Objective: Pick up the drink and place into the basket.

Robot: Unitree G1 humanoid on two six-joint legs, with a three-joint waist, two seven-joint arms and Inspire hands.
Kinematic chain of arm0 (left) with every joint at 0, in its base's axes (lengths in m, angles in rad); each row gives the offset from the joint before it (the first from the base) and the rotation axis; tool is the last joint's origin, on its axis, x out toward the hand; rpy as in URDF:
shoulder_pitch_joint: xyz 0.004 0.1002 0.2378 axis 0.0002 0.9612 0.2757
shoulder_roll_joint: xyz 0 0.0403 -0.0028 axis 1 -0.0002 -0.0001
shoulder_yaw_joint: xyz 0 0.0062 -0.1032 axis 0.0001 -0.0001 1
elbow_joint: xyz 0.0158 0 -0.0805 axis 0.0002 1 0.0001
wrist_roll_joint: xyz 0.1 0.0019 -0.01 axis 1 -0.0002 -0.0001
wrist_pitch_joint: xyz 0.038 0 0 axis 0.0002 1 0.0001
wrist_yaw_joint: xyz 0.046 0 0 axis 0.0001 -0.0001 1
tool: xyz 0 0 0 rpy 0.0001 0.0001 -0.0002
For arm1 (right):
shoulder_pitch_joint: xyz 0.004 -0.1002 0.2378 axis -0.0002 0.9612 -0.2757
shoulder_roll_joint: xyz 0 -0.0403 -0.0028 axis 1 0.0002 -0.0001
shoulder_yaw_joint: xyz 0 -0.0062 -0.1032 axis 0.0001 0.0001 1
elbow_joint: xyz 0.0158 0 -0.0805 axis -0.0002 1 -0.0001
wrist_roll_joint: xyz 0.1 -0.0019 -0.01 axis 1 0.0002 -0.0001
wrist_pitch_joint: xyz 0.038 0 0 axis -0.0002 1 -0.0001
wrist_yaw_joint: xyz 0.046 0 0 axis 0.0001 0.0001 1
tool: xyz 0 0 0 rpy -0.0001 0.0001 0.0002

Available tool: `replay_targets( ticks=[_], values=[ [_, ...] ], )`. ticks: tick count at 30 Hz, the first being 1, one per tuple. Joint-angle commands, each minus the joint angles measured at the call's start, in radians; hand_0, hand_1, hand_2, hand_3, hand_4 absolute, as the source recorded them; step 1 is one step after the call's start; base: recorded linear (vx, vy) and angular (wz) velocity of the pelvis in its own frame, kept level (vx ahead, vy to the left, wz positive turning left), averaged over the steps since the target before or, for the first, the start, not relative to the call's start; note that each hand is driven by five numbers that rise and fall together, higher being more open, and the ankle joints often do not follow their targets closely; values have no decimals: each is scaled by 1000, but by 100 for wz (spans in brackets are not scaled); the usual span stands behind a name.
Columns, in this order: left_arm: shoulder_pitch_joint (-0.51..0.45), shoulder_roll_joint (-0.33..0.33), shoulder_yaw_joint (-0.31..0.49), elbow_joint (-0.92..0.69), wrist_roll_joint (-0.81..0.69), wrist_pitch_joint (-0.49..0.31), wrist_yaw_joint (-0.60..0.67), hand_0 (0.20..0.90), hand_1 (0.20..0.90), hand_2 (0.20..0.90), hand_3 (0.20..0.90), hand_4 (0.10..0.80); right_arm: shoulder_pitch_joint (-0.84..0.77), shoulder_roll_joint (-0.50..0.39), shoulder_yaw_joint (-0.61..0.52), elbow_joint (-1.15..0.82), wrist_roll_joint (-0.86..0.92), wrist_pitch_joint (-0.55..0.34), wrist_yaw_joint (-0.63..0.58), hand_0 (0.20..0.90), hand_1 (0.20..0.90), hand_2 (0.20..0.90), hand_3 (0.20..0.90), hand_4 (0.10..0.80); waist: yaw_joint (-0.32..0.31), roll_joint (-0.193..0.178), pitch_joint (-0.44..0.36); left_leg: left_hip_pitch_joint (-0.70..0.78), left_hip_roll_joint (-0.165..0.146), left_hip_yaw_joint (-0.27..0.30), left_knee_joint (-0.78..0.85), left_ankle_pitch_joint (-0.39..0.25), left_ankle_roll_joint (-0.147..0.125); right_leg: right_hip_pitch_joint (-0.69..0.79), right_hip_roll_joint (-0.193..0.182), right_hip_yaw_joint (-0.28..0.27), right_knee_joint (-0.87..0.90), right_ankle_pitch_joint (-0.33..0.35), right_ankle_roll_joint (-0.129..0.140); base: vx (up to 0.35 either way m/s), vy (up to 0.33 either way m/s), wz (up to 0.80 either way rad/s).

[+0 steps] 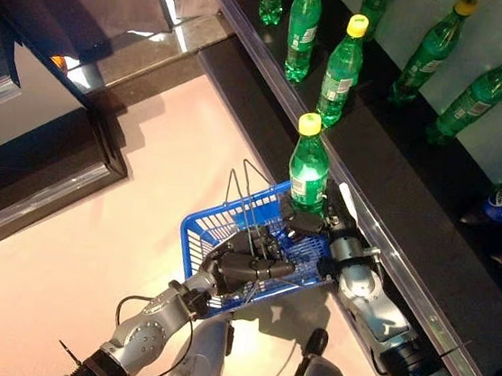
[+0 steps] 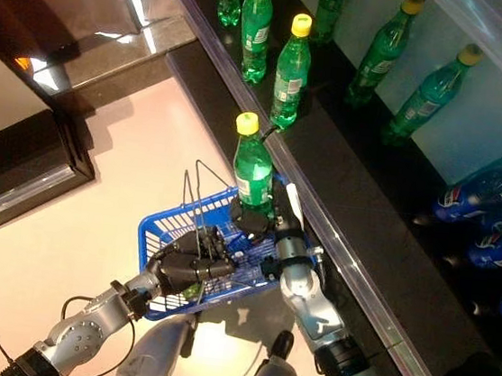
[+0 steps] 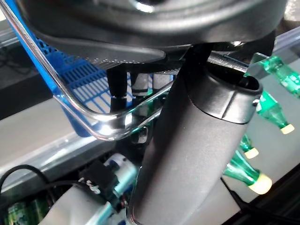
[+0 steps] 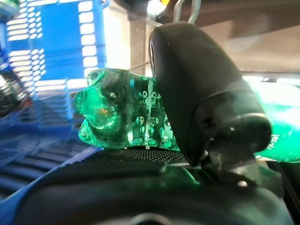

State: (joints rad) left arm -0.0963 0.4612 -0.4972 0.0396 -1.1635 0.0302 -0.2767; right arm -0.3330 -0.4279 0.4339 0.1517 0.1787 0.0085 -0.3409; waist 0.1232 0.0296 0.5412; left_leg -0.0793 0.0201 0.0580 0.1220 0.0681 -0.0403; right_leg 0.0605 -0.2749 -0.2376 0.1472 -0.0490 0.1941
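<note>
1. Closest in, the left robot hand (image 2: 190, 258) has its fingers curled round the wire handle (image 3: 101, 124) of the blue basket (image 1: 213, 229), so it's carrying the thing above the pale floor (image 1: 91, 242). The left wrist view shows the chrome handle bar running right through the curled fingers.
2. Right next to it, the right robot hand (image 2: 261, 218) is clamped on the bottom of a green bottle (image 2: 254, 172) with a yellow cap. In the right wrist view the thumb is pressed across the bottle's knobbly green base.
3. That bottle stands upright, right at the basket's far right corner by the rim. Can't tell if the base is already inside the basket or just over the edge.
4. Further back there's a dark shelf (image 1: 397, 182) with a row of the same green bottles (image 1: 342, 67) standing on it, well apart from the held one.
5. Off to the far right, some blue bottles (image 2: 496, 189) are standing on the shelf.
</note>
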Motion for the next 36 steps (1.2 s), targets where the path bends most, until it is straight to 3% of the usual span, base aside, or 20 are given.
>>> replay_targets(
  ticks=[1, 7, 15, 21, 25, 29, 36],
  values=[
    [-39, -112, 73, -495, -60, -131, -302, 300, 300, 300, 200, 100, -20, -14, -28, -82, -77, -76, -61, 300, 300, 300, 200, 100, 0, 2, -189, 40, 25, -12, 146, -125, -75, -9, 1, -8, 18, 75, 5, 248, 31, 9],
    [67, -104, 106, -514, -65, -98, -360, 300, 300, 300, 200, 100, 119, -53, -15, -21, -156, 48, -19, 300, 300, 300, 200, 100, 10, -4, -261, 89, 31, -14, 103, -115, -75, 20, 1, -3, 5, 75, 20, 176, 5, -1],
    [99, -85, 73, -516, -72, -85, -368, 300, 300, 300, 200, 100, 139, -57, 24, 128, -91, 122, 29, 300, 300, 300, 200, 100, 20, -9, -273, 106, 34, -31, 100, -109, -71, 30, 10, -5, 14, 74, 18, 86, -33, -1],
    [17, -66, 21, -500, -113, -53, -390, 300, 300, 300, 200, 100, 18, -47, 93, 229, -71, 140, 33, 300, 300, 300, 200, 100, 36, -10, -194, 40, 25, -59, 145, -113, -70, -20, 12, 2, 39, 84, 17, -122, -74, 2],
    [-67, -54, -13, -506, -113, -49, -405, 300, 300, 300, 200, 100, -91, -19, 140, 303, -48, 198, 43, 300, 300, 300, 200, 100, 49, -10, -131, -33, 18, -73, 182, -115, -67, -64, 13, -1, 46, 96, 21, -187, -90, 7],
    [-135, -34, -26, -523, -114, -53, -395, 300, 300, 300, 200, 100, -170, -2, 188, 422, -17, 251, 141, 300, 300, 300, 200, 100, 68, -12, -91, -106, 16, -84, 224, -115, -64, -107, 15, -7, 56, 107, 23, -166, -103, 7],
    [-165, -12, -20, -546, -119, -15, -392, 300, 300, 300, 200, 100, -221, 15, 266, 489, -74, 277, 345, 300, 300, 300, 200, 100, 91, -27, -66, -162, 13, -97, 242, -110, -60, -137, 25, -9, 54, 116, 22, -71, -85, 7]
  ],
)
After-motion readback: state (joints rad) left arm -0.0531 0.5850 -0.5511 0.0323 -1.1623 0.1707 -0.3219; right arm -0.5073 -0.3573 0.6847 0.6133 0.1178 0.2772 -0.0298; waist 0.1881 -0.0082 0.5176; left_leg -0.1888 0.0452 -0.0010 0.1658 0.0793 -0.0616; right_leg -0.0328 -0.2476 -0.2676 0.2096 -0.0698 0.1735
